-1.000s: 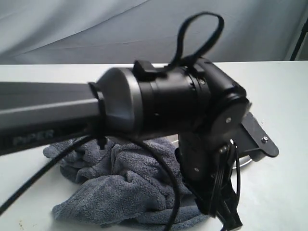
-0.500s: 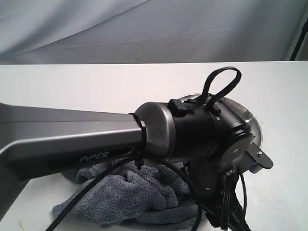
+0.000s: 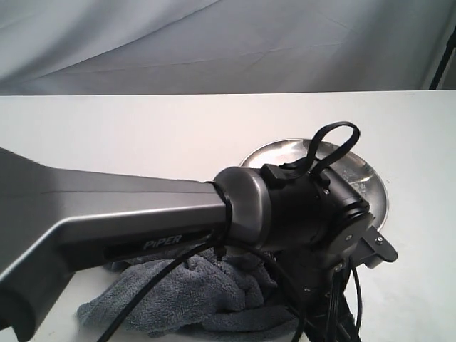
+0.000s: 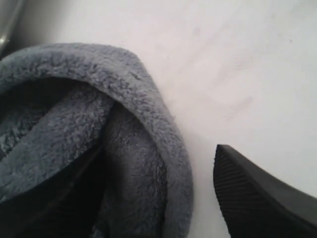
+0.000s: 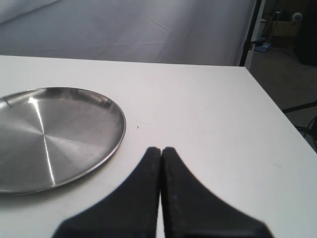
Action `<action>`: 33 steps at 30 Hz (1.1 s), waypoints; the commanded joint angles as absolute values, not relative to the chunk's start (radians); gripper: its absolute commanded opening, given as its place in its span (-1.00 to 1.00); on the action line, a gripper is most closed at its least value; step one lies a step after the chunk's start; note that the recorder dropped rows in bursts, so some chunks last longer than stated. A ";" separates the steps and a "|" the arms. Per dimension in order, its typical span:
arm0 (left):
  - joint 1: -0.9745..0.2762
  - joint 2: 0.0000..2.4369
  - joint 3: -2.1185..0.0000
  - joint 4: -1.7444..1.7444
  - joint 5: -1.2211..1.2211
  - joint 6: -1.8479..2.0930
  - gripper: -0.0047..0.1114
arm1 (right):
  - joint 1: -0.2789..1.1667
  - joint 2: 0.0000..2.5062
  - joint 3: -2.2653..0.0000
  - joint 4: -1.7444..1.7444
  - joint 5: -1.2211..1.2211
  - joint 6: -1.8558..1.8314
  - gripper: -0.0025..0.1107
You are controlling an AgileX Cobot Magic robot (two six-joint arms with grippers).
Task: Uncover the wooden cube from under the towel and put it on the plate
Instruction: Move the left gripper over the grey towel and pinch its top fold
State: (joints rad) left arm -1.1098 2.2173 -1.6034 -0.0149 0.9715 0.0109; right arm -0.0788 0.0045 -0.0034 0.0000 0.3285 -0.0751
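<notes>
Left claw (image 4: 148,178), released, straddles a towel (image 4: 133,94) fold; cube unseen, presumably beneath. Right claw (image 5: 161,151), clenched empty, sits beside the plate (image 5: 59,139).

one towel (image 3: 192,292), one plate (image 5: 49,134), one table (image 5: 198,99), one left claw (image 4: 153,173) and one right claw (image 5: 160,151).

thick grey-blue terry-cloth towel (image 4: 74,119) — deep fluffy pile, matt | round stainless-steel plate (image 5: 49,134) — glossy, fine radial brushing, bright glints | white tabletop (image 5: 208,109): smooth, matt, faint scuffs | grey arm casing (image 3: 128,214): satin sheen | grey backdrop cloth (image 3: 214,43): matt, creased
</notes>
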 commanded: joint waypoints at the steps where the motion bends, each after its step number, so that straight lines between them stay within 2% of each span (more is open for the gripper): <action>1: -1.115 2.238 -1.611 -0.019 0.969 0.000 0.14 | -0.080 0.000 0.000 0.012 0.330 -0.074 -0.96; 4: -1.115 2.244 -1.611 -0.019 0.971 0.000 0.00 | -0.080 0.000 0.000 0.012 0.330 -0.074 -0.96; 8: -1.115 2.244 -1.611 -0.019 0.971 0.000 -0.45 | -0.080 0.000 0.000 0.012 0.330 -0.074 -0.96; 13: -1.115 2.244 -1.611 -0.019 0.973 0.000 -0.89 | -0.080 0.000 0.000 0.012 0.330 -0.074 -0.96; 33: -1.115 2.132 -1.810 0.116 1.221 0.008 -0.92 | -0.080 0.000 0.000 0.012 0.330 -0.074 -0.96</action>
State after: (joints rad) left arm -1.1098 2.1626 -1.7848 0.0679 1.1994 0.0109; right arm -0.0788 0.0045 -0.0034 0.0000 0.3285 -0.0751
